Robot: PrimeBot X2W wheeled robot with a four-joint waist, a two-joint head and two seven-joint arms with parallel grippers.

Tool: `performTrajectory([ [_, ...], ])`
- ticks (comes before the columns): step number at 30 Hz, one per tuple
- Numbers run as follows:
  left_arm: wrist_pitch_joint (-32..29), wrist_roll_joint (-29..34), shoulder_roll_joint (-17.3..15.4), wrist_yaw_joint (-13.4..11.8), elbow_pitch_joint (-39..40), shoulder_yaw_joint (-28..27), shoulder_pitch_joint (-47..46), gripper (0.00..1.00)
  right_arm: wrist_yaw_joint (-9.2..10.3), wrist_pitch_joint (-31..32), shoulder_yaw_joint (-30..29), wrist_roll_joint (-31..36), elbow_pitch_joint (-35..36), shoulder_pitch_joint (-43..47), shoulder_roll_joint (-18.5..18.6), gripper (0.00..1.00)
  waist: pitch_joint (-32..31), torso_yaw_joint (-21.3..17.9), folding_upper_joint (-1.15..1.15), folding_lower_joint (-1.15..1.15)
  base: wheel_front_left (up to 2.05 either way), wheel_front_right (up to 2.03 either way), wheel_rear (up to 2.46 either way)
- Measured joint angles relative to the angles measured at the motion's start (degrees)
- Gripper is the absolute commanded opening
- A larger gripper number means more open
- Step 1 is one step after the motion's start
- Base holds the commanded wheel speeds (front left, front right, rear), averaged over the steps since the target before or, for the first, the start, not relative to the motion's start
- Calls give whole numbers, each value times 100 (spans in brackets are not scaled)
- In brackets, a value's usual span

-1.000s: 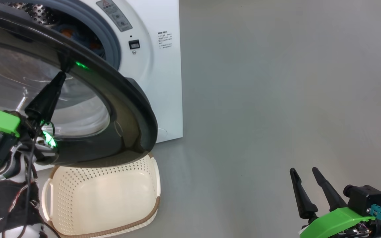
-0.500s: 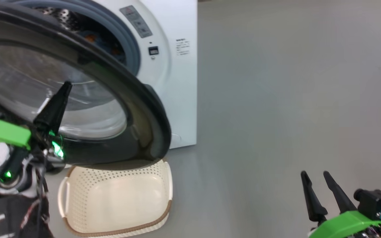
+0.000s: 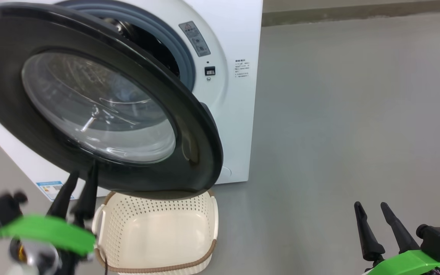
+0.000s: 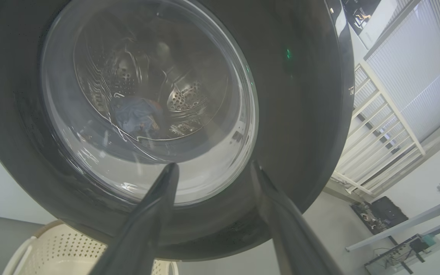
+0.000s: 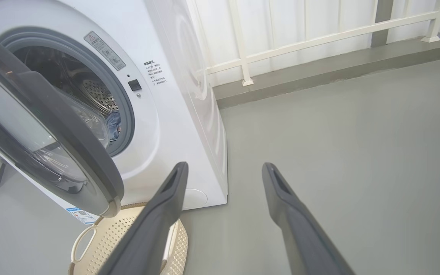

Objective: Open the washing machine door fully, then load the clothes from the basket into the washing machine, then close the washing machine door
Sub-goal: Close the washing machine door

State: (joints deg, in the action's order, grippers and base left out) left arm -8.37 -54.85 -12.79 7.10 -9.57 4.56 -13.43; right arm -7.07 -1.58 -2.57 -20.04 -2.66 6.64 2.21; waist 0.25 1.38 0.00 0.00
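The washing machine door [image 3: 97, 107], one round black disc with a single glass bowl at its centre, stands partly open in front of the one white washing machine [image 3: 239, 114]. In the head view it hangs from the machine's left side. Its free edge is swung out to the right and sits above the one cream basket [image 3: 212, 217] on the grey floor [image 3: 338, 114]. Being round, the door has no long axis. Its glossy outer face turns toward the head camera, and the right wrist view shows the bowl bulging back toward the drum. One piece of the clothes [image 5: 114, 124], blue fabric, lies low inside the drum, showing past the grey gasket and dimly through the glass in the left wrist view.

Two pincers are in the head view, each with two dark fingers. The left pincer [image 3: 84, 170] is at the lower left, just beside the basket's left handle. Its fingers are spread, hold nothing and point up at the door's lower rim; whether they touch it cannot be told. The right pincer [image 3: 370, 205] is at the lower right over bare floor, well apart from door and basket. Its fingers are also spread, hold nothing and point upward. One blue label [image 3: 54, 188] marks the machine's lower left corner.
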Motion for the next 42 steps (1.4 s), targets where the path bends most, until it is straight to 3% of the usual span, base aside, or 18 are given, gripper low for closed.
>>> performTrajectory([
  [5, 1273, 1359, -73, -97, -10, 323, 591, 100, 0, 24, -32, 42, 101, 49, 1, 100, -85, 62, 0, 0, 0, 0, 0],
  [13, 2068, 2488, -132, -558, -49, 628, 1173, 100, 0, 123, -56, 88, 231, 146, -2, 100, -176, 69, 0, 0, 0, 0, 0],
  [26, 2207, 2878, -157, -765, 190, 723, 1621, 100, 0, 209, -151, 199, 386, 300, -3, 100, -178, 82, 0, 0, 0, 0, 0],
  [42, 2257, 2982, -135, -765, 235, 725, 1619, 100, 0, 252, -151, 200, 420, 300, -4, 100, -107, 120, 0, 0, 0, 0, 0],
])
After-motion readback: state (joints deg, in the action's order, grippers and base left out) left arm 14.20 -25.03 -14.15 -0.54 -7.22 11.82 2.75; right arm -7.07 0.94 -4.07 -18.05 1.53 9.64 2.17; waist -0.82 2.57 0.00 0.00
